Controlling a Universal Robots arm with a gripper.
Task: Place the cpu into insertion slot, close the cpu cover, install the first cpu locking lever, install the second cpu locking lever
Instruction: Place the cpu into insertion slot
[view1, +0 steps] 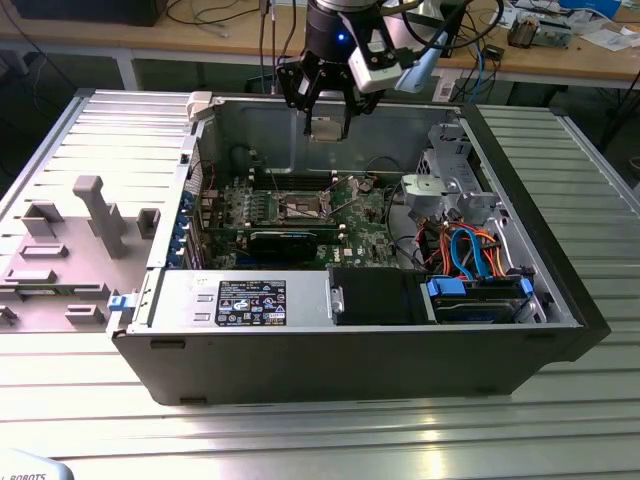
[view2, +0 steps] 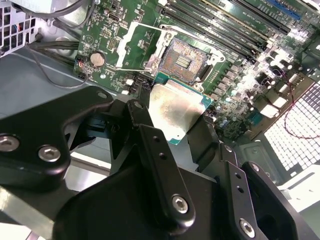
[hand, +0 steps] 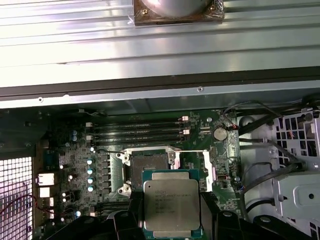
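The gripper is clamped on the cpu, one black finger on each of two opposite edges, with the silver lid facing away from the slot. In the exterior view the chip hangs well above the slot, about level with the open top of the case, so nothing touches the board. In both wrist views the cpu sits just short of the slot and overlaps its near rim in the picture. The slot is bare, and its field of gold contacts shows around a dark centre. The cover is swung open and lies flat beside the slot, with green board showing through its window. The memory slots run in parallel rows on the far side of the slot, and a coin cell sits beyond the open cover. There is fine grey print on the cpu's lid, too small to make out. A black label with white text and marks, also not legible, lies on the grey box on the near side of the slot in the exterior view. Blue and orange cables are bunched off to the exterior view's right of the slot.
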